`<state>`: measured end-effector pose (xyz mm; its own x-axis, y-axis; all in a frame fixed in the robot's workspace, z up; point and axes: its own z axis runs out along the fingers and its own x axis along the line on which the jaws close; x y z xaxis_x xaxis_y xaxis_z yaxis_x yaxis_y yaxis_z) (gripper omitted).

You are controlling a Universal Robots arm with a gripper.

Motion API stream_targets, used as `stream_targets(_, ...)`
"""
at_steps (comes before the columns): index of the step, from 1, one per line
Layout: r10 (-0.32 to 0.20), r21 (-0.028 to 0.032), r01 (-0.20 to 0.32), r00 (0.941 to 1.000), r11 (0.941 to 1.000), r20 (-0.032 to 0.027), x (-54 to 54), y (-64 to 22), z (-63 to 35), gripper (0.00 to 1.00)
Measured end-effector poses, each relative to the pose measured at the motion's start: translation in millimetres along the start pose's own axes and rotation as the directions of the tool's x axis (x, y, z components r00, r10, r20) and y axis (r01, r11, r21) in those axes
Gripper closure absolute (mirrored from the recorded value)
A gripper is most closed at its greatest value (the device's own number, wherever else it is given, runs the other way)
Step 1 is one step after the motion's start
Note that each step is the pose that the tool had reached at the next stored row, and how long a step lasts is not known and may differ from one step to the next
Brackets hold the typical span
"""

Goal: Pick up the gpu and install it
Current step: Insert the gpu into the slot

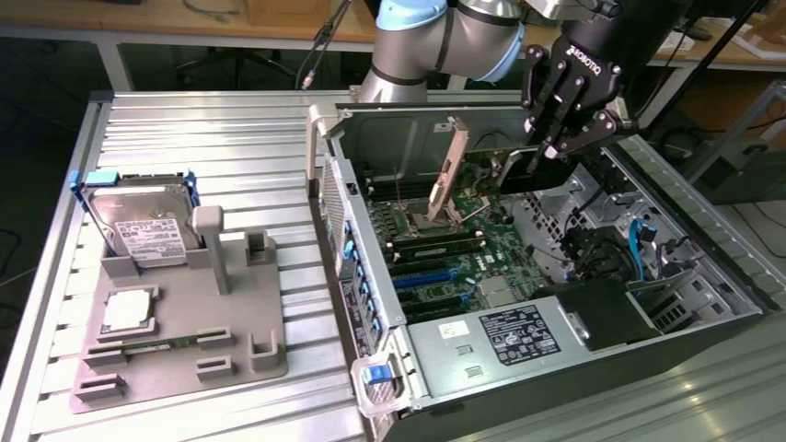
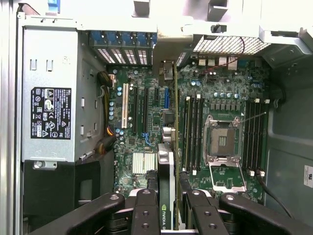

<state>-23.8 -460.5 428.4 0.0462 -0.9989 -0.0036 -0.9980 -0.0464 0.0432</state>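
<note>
Well, start at nine o'clock in the exterior view: on the ribbed metal bench [image 1: 184,120] you have a grey holder tray [image 1: 246,359]. A hard drive [image 1: 147,230] stands on edge at its ten o'clock corner, and a processor chip [image 1: 127,311] lies flat just toward six o'clock from the drive. From the centre out to four o'clock lies the open computer case [image 1: 590,405], its motherboard [image 1: 430,276] facing up and its power supply [image 1: 516,336] at the six o'clock end. The gpu [image 1: 485,173] is inside that case, held on edge over the motherboard, its pale metal bracket [image 1: 456,157] leaning slightly at the nine o'clock end. You cannot tell whether its lower edge touches a slot. At one o'clock the hand [image 1: 547,166] hangs from the arm, closed on the card's other end. Your wrist view agrees: the fingers [image 2: 146,210] pinch the card from both sides, and it lines up with the slots, just beside the memory slots [image 2: 193,132].
</note>
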Motion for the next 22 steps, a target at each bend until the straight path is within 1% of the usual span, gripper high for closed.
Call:
stream_targets(19, -0.009, 0.0000, 0.009, 1.0000, 1.0000, -0.0003, 0.0, -0.2, 4.0, 0.73)
stream_targets(22, -0.014, -0.0001, 0.014, 0.9999, 0.9999, -0.0006, 0.0, -0.3, 6.0, 0.73)
